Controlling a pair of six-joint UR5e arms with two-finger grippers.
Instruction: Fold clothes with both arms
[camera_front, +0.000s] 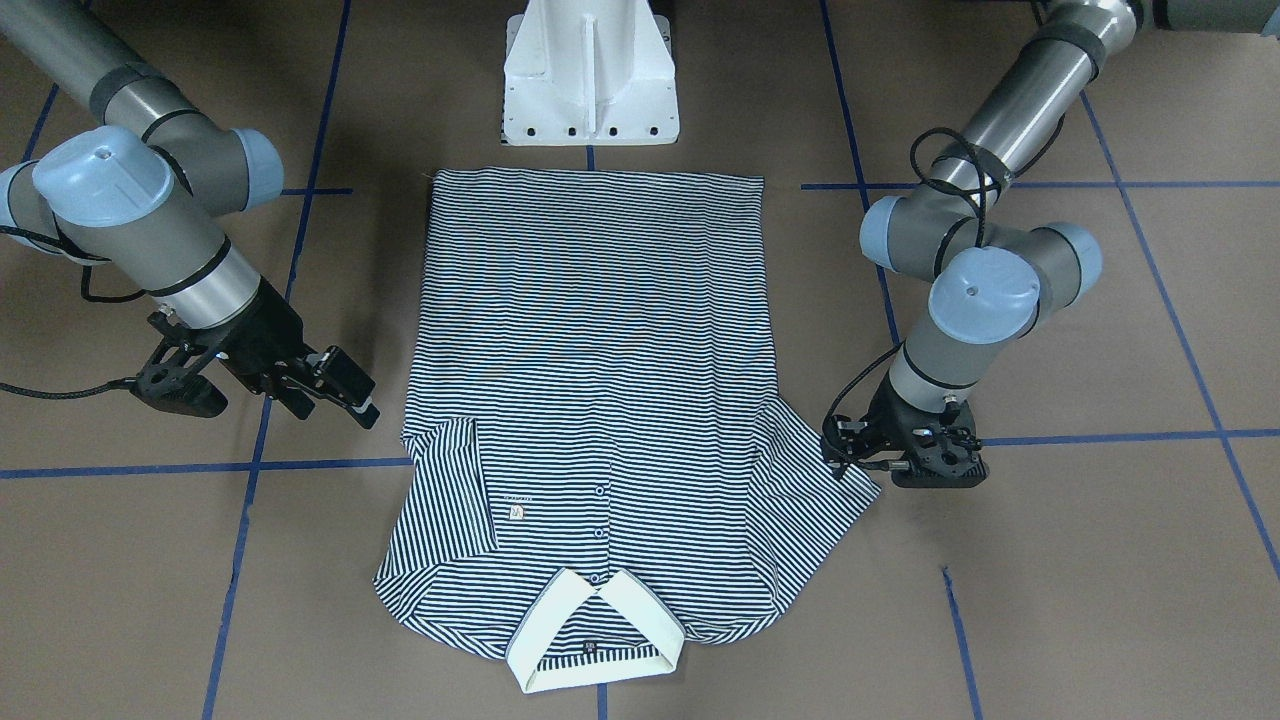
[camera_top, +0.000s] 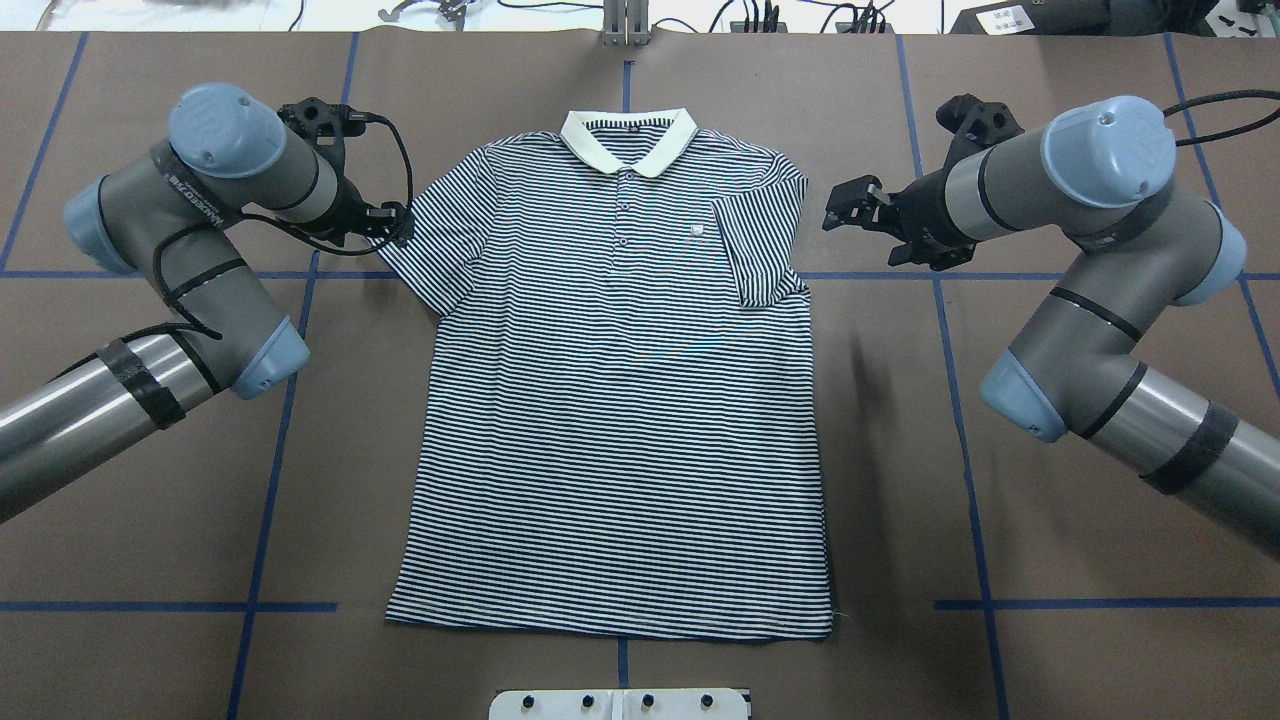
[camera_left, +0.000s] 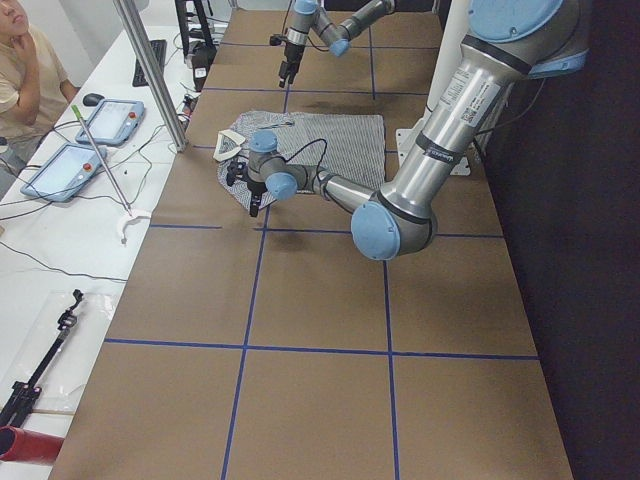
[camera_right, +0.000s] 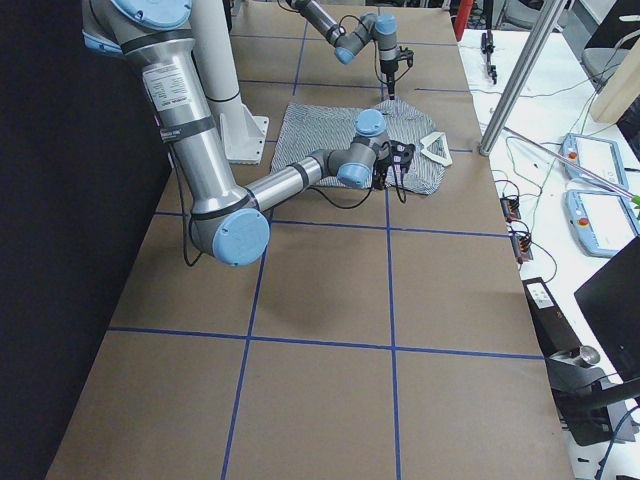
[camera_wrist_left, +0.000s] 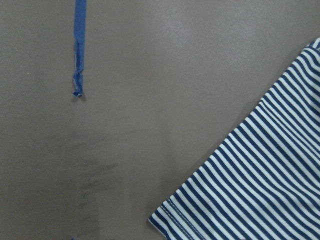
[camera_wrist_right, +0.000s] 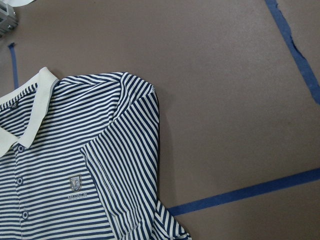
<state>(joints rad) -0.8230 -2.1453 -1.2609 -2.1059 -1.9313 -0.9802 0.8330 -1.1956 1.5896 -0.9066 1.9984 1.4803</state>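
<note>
Nearest the robot, the white pedestal base (camera_top: 620, 703) is cut off by the edge of the overhead view. Just beyond it the straight hem of the navy-and-white striped polo shirt (camera_top: 620, 420) lies on the brown counter (camera_top: 1080, 560). The shirt is spread flat, front up, in the middle of the counter, with its length running away from the robot.

Farther out, the left arm (camera_top: 190, 260) bends in from the left and the right arm (camera_top: 1090, 240) from the right. The left pincer (camera_top: 393, 222) sits at the outer edge of the left sleeve (camera_top: 440, 235), which is spread out to the side. Whether its fingers are parted, or have any cloth, I cannot tell; the left wrist view shows only the sleeve corner lying flat.

The right pincer (camera_top: 838, 207) hangs above bare counter just right of the shirt, its fingers spread apart with nothing between them. The right sleeve (camera_top: 765, 240) is folded inward over the chest, its edge beside the small chest logo (camera_top: 699, 228). The buttoned placket (camera_top: 622, 215) leads to the cream collar (camera_top: 628, 135) at the far end.

Blue tape lines (camera_top: 270, 500) divide the counter into squares. Cables lie along its far edge. In the left side view, a white bench beyond the far edge carries two tablet-like pendants (camera_left: 110, 120), and a seated person (camera_left: 25, 70) is partly cut off at the corner.
</note>
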